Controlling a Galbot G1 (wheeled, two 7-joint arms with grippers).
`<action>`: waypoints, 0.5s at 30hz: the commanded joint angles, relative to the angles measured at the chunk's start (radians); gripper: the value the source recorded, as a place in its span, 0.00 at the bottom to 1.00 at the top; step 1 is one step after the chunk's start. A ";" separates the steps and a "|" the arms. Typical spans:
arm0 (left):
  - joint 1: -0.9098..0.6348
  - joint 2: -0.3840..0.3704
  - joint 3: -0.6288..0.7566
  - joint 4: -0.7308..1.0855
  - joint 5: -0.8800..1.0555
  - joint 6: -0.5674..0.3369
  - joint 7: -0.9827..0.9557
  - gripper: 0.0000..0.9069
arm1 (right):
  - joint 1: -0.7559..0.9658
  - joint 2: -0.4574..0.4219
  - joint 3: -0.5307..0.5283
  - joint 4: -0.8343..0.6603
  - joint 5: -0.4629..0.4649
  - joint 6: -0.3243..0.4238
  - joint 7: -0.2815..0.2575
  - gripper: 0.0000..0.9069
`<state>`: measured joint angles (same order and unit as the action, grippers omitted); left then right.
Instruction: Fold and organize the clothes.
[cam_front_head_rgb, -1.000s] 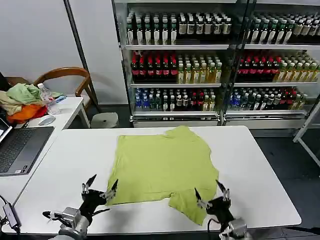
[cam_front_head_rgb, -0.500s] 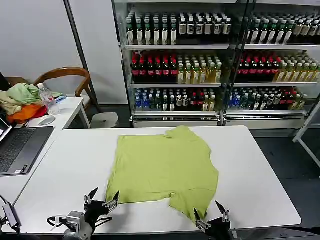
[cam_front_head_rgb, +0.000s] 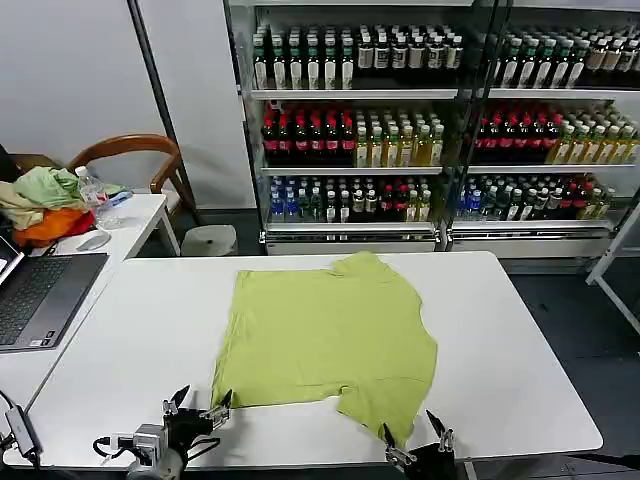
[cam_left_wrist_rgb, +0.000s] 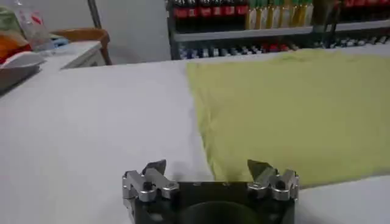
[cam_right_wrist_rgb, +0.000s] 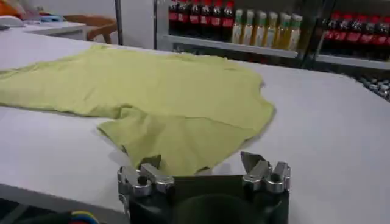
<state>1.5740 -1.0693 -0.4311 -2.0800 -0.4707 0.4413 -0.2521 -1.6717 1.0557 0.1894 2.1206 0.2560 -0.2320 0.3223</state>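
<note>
- Now, at the white desk (cam_front_head_rgb: 520, 330), a lime T-shirt (cam_front_head_rgb: 325, 335) lies flat at the centre, one sleeve reaching toward 5 o'clock near the front edge and a small bump of cloth at its 12 o'clock edge.
- At 7 o'clock the left pincer (cam_front_head_rgb: 196, 414) hangs low by the desk's front edge, fingers spread and empty, just short of the shirt's near-left corner; its wrist camera shows that hem right in front of the open fingertips (cam_left_wrist_rgb: 156, 167).
- At 5 o'clock the right pincer (cam_front_head_rgb: 415, 450) sits at the desk's front edge, also spread and holding nothing, with the sleeve's edge (cam_right_wrist_rgb: 164, 143) lying just ahead of it.
- Risk, as it looks from here: a reach at this low angle could push the thin hem along the desk instead of catching it, bunching the cloth; uneven grips by the two arms would skew any fold.
- Compared with a second ago, both pincers have drawn back toward the front edge and dropped lower in the head view, while the shirt has barely shifted.
- At 10 o'clock, a side table carries a heap of garments (cam_front_head_rgb: 40, 205) and a laptop (cam_front_head_rgb: 35, 295), untouched.
</note>
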 joint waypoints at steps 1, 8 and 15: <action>0.001 0.000 0.002 0.006 -0.012 0.009 -0.011 0.10 | 0.003 0.004 -0.014 -0.001 -0.001 0.005 0.009 0.59; -0.008 -0.012 0.028 0.028 -0.016 -0.008 -0.005 0.04 | 0.019 0.002 -0.024 -0.018 0.018 -0.004 0.008 0.00; 0.008 -0.014 0.042 0.029 0.007 -0.021 -0.004 0.04 | 0.011 0.001 -0.039 0.001 0.049 -0.046 0.025 0.00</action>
<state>1.5800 -1.0824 -0.3933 -2.0611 -0.4667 0.4199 -0.2534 -1.6626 1.0582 0.1525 2.1271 0.2878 -0.2589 0.3417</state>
